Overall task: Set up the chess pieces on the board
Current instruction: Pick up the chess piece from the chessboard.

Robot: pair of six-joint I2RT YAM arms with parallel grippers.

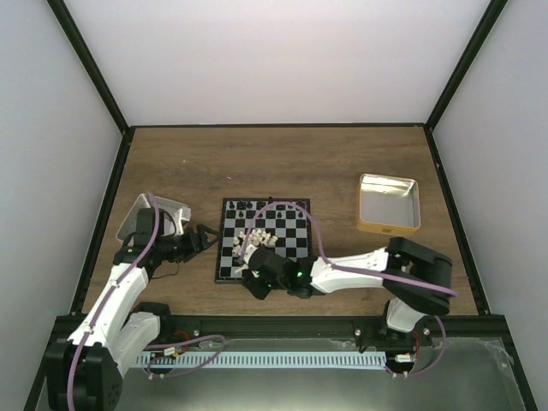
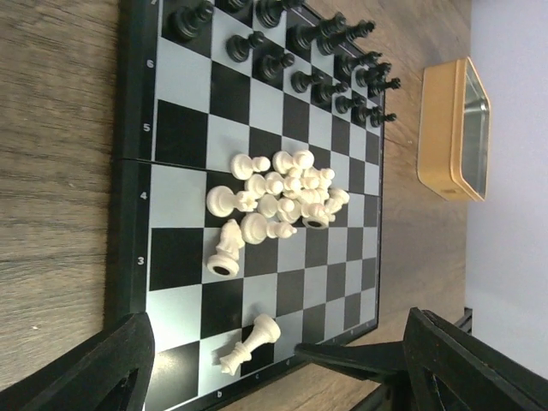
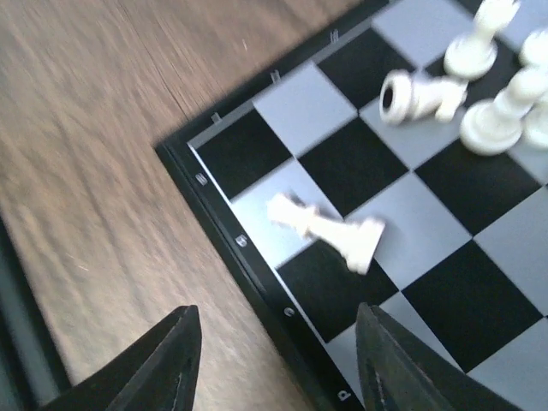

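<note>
— While right fingers (image 3: 167,364) gape wide, empty, where's the board (image 1: 295,244)?
— Centre of table (image 1: 360,163). White pieces (image 2: 282,193) heaped mid-board, black pieces (image 2: 325,51) along far edge, toppled white piece (image 3: 325,229) near-left corner. Left fingers (image 2: 94,368) wide too.

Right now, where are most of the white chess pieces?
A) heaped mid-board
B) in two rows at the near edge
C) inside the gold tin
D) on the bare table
A: the white pieces lie bunched in the middle of the board; only the black pieces stand in rows.
</note>
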